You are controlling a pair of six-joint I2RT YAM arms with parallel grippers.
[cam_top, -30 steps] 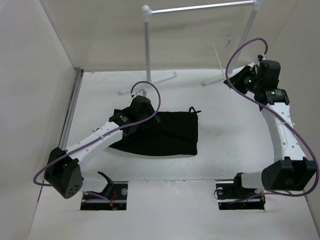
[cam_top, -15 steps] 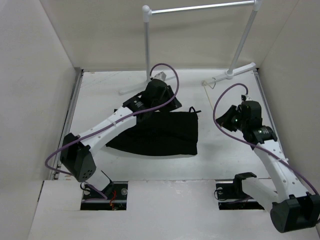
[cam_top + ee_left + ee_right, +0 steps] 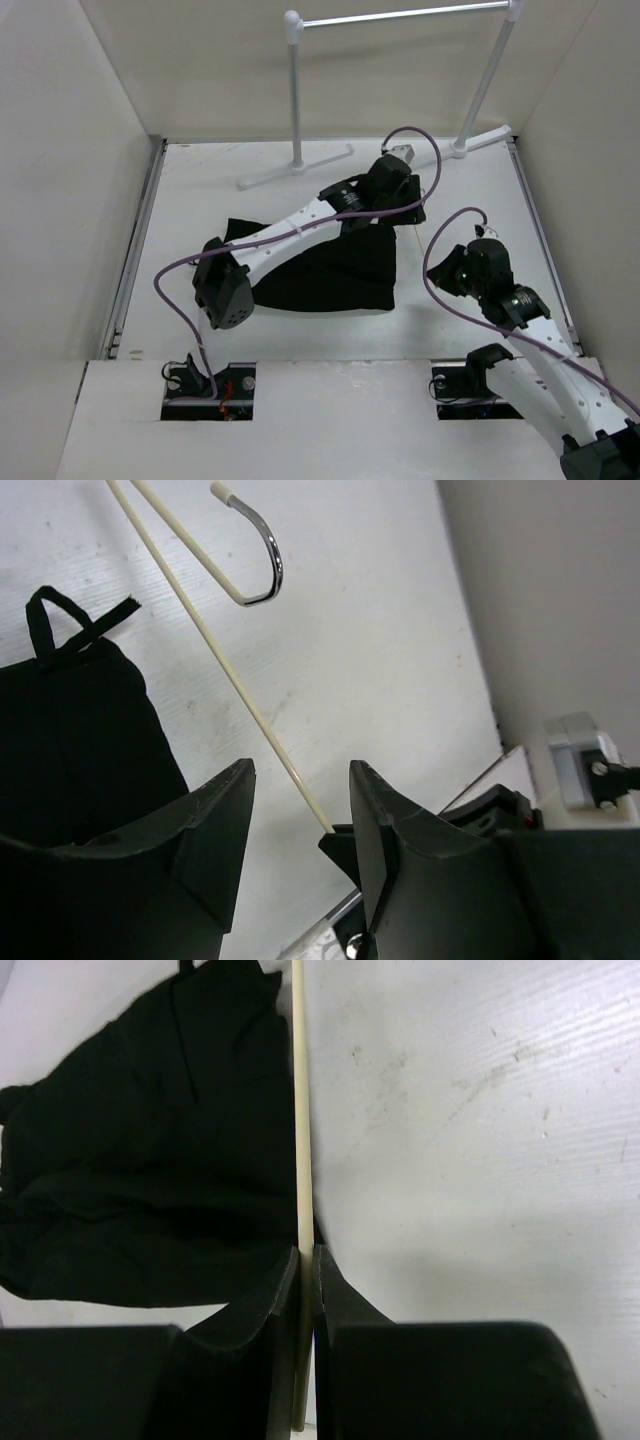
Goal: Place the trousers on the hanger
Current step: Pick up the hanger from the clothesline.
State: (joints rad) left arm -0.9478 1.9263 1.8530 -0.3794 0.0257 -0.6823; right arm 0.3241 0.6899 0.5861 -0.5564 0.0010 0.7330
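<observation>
White bench (image 3: 200, 190), boxed in by pale walls and scuffed in places, is carrying the following.

Rail stand (image 3: 295, 90): a white-and-silver tubular frame. It is standing along the far edge with its feet resting on the bench.

Trousers (image 3: 340, 275): black, soft fabric, folded into a rough rectangle. They are lying about mid-bench, somewhat nearer the near edge than the far one. A drawstring loop (image 3: 60, 620) is sticking out at the bundle's far right corner.

Hanger (image 3: 215, 645): thin pale cream rods with a small metal hook (image 3: 262, 555). One rod is running along the right side of the trousers, right at the fabric's edge. The hook is sitting at the far end. Whether the hanger is resting on the surface or riding just above it cannot be told.

Left arm (image 3: 290, 232): white links, spanning from the near left corner over the trousers toward the far right. Left gripper (image 3: 300, 780) is hanging above the hanger with its fingers (image 3: 215, 820) partly open. The cream rod is showing through the gap, and nothing is being gripped.

Right arm (image 3: 545, 345): bending in from the near right corner. Right gripper (image 3: 306, 1260) is pinching the near end of the rod, both fingers pressing tight against it, just beside the garment's right side.

Purple cables (image 3: 175, 285): looping along both arms.
</observation>
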